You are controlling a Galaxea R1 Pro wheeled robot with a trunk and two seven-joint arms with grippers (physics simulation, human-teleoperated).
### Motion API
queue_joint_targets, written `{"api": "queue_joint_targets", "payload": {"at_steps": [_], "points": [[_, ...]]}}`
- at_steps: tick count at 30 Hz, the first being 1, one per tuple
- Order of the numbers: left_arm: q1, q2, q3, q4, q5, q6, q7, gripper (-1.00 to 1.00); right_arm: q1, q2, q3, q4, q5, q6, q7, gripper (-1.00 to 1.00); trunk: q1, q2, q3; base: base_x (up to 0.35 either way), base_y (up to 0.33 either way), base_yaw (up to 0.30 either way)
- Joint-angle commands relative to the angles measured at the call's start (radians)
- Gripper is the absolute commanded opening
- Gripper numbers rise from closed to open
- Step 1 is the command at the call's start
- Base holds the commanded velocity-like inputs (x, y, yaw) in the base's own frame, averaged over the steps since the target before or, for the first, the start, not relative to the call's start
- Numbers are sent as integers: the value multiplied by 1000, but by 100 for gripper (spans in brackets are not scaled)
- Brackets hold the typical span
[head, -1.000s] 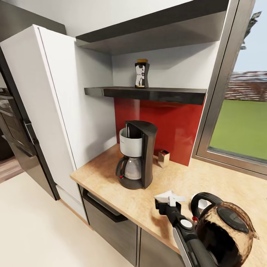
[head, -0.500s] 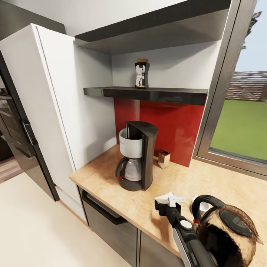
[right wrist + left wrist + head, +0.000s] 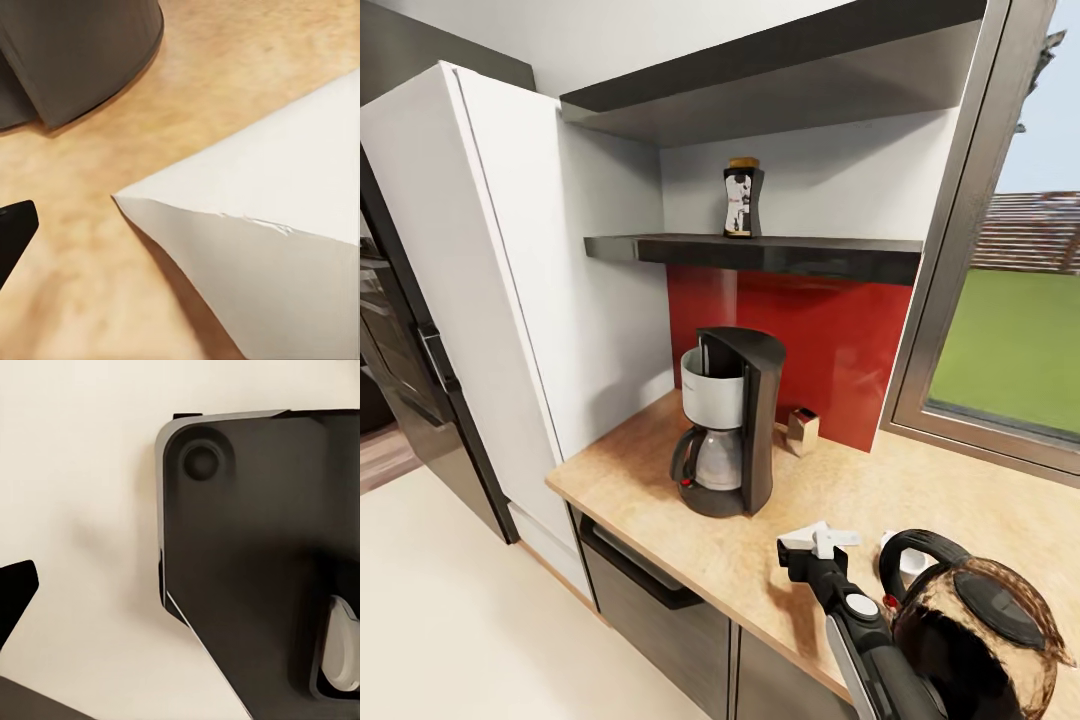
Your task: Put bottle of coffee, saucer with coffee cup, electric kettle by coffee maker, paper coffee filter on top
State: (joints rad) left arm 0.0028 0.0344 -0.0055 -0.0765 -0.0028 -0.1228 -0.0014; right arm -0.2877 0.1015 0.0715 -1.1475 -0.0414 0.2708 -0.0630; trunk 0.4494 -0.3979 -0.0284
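One right end effector (image 3: 818,541) is near the paper coffee filter (image 3: 818,533) on the table (image 3: 660,510), fingers not clamped on it. Right wrist view: filter's white cone close, on tan wood, coffee maker (image 3: 728,420) base beyond. Head view adds bottle of coffee (image 3: 742,200) on kitchen shelf (image 3: 760,253), label unreadable; electric kettle (image 3: 970,630) near right. Left end effector: state cannot be told.

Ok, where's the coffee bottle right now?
In the head view the bottle of coffee stands upright on the kitchen shelf, above the red backsplash and directly over the coffee maker on the countertop below.
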Motion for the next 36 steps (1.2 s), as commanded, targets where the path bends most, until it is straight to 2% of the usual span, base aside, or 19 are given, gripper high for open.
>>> {"api": "queue_joint_targets", "payload": {"at_steps": [1,16,17,36], "points": [[0,0,-1,-2,0,-1,0,100,-1,0,2,-1,-4,5,-7,100,1,-2,-2,32,0,0],[0,0,-1,-2,0,0,0,100,-1,0,2,-1,-5,5,-8,100,1,-2,-2,35,0,0],[0,0,-1,-2,0,0,0,100,-1,0,2,-1,-5,5,-7,-100,1,-2,-2,46,0,0],[0,1,1,0,0,0,0,100,-1,0,2,-2,-5,5,-6,-100,1,-2,-2,4,0,0]]}}
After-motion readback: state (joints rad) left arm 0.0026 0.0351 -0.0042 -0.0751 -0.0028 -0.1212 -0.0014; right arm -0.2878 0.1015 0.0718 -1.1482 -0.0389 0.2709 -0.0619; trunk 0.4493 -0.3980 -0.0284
